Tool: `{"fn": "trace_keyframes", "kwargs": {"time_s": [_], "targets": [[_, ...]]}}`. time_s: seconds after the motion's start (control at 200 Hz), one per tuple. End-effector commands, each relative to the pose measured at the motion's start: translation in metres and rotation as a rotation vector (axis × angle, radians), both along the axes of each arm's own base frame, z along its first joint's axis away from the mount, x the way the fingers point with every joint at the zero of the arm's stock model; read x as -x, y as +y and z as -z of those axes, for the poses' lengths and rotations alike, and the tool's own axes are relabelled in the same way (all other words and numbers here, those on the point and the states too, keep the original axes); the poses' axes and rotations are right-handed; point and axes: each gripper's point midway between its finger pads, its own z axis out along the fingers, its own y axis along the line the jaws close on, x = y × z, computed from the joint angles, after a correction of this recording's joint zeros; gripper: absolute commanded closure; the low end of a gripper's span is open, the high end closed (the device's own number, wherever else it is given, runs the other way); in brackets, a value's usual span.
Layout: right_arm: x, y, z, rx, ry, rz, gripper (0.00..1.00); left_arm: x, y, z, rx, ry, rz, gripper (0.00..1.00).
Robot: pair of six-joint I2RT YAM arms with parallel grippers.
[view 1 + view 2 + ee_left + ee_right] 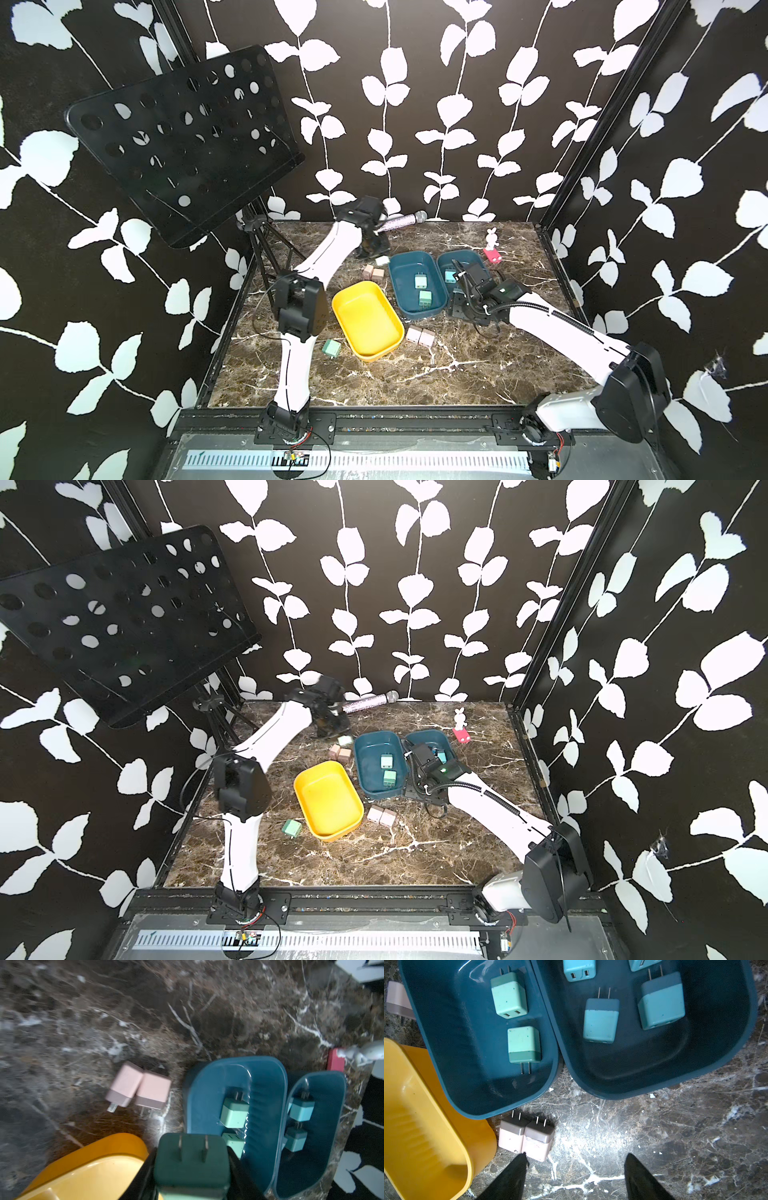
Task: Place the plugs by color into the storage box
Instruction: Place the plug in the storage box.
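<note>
Left gripper (191,1150) clamped on a green plug (192,1172), toward the table's far edge, near the mic (405,220). Right gripper (577,1159) has its jaws apart over bare marble (675,1136), just in front of the blue trays. A pink pair (527,1138) sits beside one finger. Two green plugs (420,282) are in the middle tray (405,268), blue plugs (601,1020) in the right tray (695,1053); the tray rims meet. The table's front strip is open. Music stand (183,137) overhangs the far-left corner, and leaf-print walls close three sides.
</note>
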Motion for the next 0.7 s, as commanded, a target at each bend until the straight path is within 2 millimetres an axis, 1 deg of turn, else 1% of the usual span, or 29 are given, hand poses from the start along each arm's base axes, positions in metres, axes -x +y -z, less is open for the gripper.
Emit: {"fn": "trace_keyframes", "kwargs": {"time_s": [0.0,0.055,0.12,0.195,0.315,0.44,0.56,0.695], "targets": [[0.004,-0.005,0.002,-0.001,0.012,0.023,0.28,0.014,-0.022,-0.001,0.007,0.02,0.069,0.59],[0.005,-0.004,0.003,-0.004,0.015,0.021,0.28,0.016,-0.033,0.008,0.014,0.03,0.088,0.59],[0.006,-0.004,0.003,-0.008,0.02,0.02,0.28,0.018,-0.042,0.019,0.001,0.042,0.106,0.59],[0.009,-0.006,0.003,-0.005,0.026,0.021,0.28,0.022,-0.046,0.032,-0.018,0.061,0.117,0.59],[0.013,-0.009,0.003,0.001,0.031,0.023,0.28,0.023,-0.044,0.052,-0.079,0.074,0.133,0.59],[0.017,-0.011,0.002,-0.001,0.035,0.025,0.28,0.019,-0.042,0.073,-0.119,0.087,0.141,0.59],[0.02,-0.012,-0.001,-0.003,0.04,0.025,0.28,0.015,-0.047,0.092,-0.155,0.086,0.149,0.59],[0.022,-0.015,-0.007,0.001,0.036,0.028,0.28,0.018,-0.052,0.112,-0.192,0.104,0.152,0.59]]}}
